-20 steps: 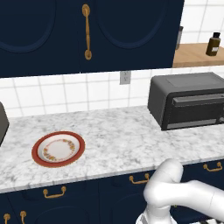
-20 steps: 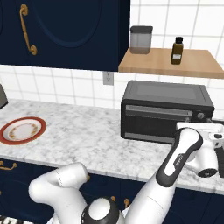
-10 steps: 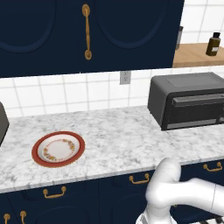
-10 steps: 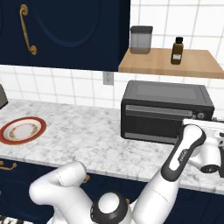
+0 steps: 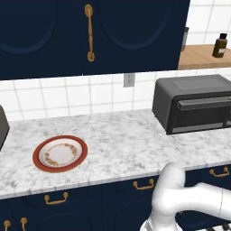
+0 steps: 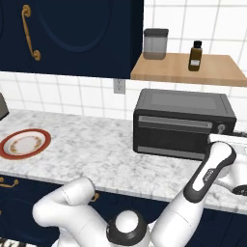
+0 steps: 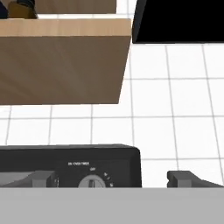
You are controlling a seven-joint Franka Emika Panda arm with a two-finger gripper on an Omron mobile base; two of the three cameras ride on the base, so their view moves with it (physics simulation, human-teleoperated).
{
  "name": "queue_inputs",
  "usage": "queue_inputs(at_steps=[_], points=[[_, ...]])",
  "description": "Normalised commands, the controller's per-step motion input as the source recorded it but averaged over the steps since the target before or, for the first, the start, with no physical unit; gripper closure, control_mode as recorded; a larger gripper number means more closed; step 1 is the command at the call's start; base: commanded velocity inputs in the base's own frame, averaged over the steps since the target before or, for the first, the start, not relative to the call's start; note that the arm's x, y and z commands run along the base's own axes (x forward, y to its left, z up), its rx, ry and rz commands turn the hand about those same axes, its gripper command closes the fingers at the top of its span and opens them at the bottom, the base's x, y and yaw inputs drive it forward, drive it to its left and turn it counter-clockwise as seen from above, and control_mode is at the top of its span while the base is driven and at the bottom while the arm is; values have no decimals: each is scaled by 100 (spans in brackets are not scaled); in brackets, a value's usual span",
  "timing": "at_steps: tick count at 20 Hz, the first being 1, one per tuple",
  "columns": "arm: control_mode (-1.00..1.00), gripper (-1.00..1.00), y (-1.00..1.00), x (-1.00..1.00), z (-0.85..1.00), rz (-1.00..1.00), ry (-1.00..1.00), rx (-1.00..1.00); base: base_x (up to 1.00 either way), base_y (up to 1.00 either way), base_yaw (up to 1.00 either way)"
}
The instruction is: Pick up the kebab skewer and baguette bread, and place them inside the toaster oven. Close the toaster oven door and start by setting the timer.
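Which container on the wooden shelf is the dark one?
The small brown bottle with a black cap, on the shelf right of the taller clear grey-lidded jar.

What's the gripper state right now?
Gripper: open, holding nothing, its fingertips either side of the toaster oven timer dial.

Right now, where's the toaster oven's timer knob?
In the hand view, the small grey round timer knob sits low centre on the dark grey boxy toaster oven, between the claw's fingertips, below the wooden shelf.

Item count: one toaster oven (image 6: 182, 123); one plate (image 5: 60, 153); one brown bottle (image 6: 195, 56); one canister (image 6: 155, 44); one wall outlet (image 5: 129, 80).
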Motion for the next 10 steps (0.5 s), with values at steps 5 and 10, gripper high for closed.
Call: queue_inputs(at_steps=[5, 10], points=[[-100, -100, 0, 29, -20, 4, 0, 0, 0, 0, 0], [-100, -100, -10, 51, -22, 3, 0, 0, 0, 0, 0]])
